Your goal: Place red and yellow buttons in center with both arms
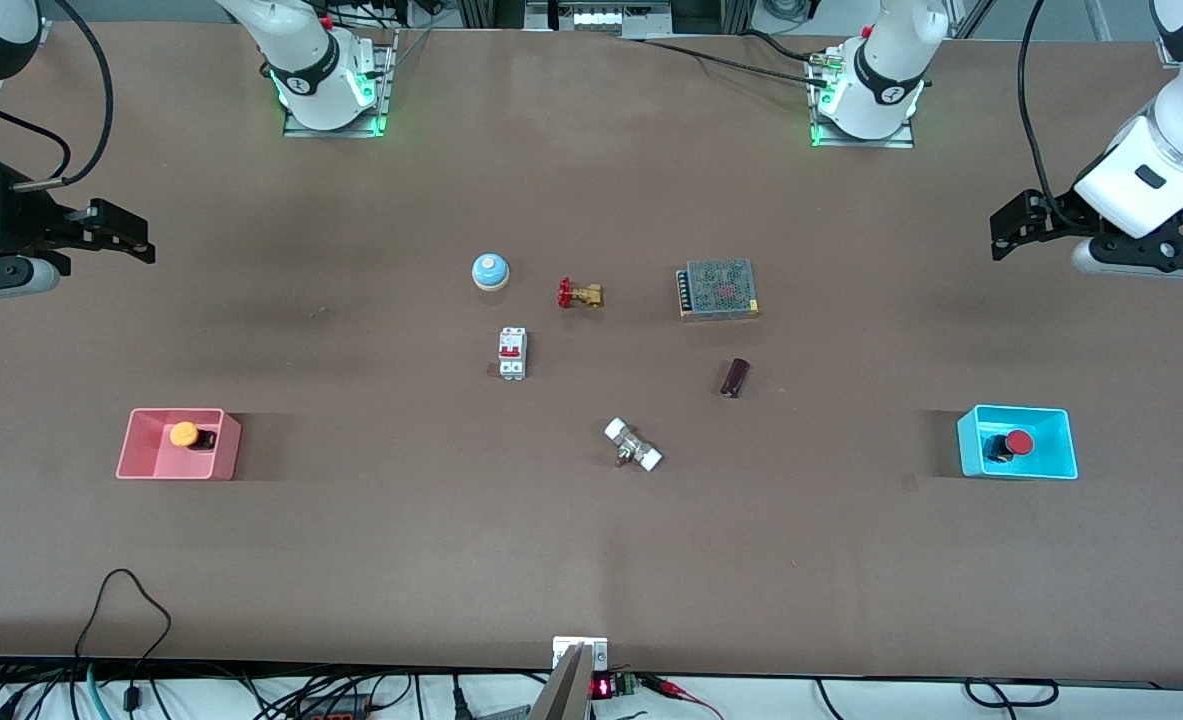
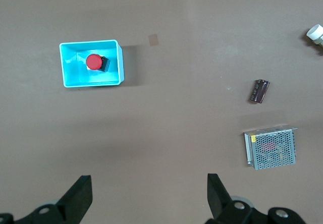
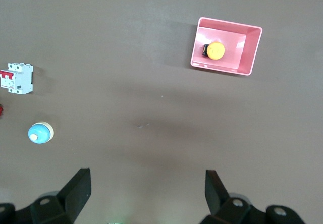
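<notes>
The yellow button (image 1: pixel 184 434) lies in the pink bin (image 1: pixel 136 440) toward the right arm's end of the table; it also shows in the right wrist view (image 3: pixel 216 50). The red button (image 1: pixel 1019 442) lies in the light-blue bin (image 1: pixel 1061 445) toward the left arm's end, and also shows in the left wrist view (image 2: pixel 93 61). My right gripper (image 1: pixel 136 235) (image 3: pixel 148 178) is open and empty, high over bare table. My left gripper (image 1: pixel 999 232) (image 2: pixel 150 183) is open and empty, high over bare table. The brown tabletop center (image 1: pixel 616 375) is bare between small parts.
Around the center lie a pale-blue bell (image 1: pixel 490 271), a brass valve with red handle (image 1: pixel 580 294), a mesh-topped metal box (image 1: pixel 719 289), a white circuit breaker (image 1: pixel 512 353), a dark cylinder (image 1: pixel 734 378) and a white-ended fitting (image 1: pixel 633 445).
</notes>
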Motion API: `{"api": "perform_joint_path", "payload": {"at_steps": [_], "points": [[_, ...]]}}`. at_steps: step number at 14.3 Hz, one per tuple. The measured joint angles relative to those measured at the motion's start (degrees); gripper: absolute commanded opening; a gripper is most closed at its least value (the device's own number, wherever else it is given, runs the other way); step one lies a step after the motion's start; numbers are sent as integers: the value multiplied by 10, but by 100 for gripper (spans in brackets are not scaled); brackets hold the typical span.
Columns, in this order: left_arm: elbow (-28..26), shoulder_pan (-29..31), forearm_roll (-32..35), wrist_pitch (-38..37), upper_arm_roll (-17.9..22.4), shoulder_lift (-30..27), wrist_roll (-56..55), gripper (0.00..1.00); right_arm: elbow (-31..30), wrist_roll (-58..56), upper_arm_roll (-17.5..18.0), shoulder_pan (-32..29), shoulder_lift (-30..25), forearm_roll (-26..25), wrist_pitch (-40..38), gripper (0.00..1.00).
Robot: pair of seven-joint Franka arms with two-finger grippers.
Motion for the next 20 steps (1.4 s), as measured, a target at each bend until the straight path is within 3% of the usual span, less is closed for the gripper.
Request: {"api": "perform_joint_path", "payload": {"at_steps": [13,20], "points": [[1,0,0,0,-1,0,0,100,0,0,-8,-20,26,-1,-1,100],[1,0,0,-9,-1,0,0,100,0,0,-9,-35,110,-27,108,100]]}}
